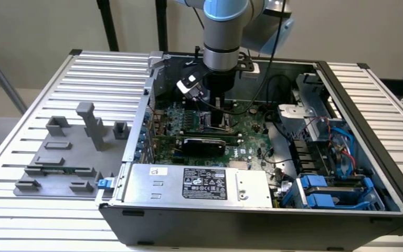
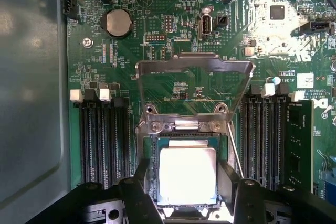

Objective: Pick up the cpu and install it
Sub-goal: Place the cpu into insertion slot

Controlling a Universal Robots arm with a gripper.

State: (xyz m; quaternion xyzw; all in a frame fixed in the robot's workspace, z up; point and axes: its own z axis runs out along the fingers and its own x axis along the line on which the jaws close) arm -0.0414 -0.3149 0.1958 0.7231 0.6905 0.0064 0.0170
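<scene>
Wrist view: cpu (image 2: 187, 176) in socket (image 2: 181, 126), between spread end effector (image 2: 185, 187) jaws.

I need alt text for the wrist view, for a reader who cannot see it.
The cpu lies in its socket on the green motherboard, with the open gripper straddling it. The socket's metal frame stands raised beyond it.

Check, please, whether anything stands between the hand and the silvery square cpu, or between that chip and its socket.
Nothing visible does. The silvery-grey square cpu already lies in the motherboard socket, the hinged metal load frame is swung up clear of it, and the open hand's black fingers flank it.
</scene>
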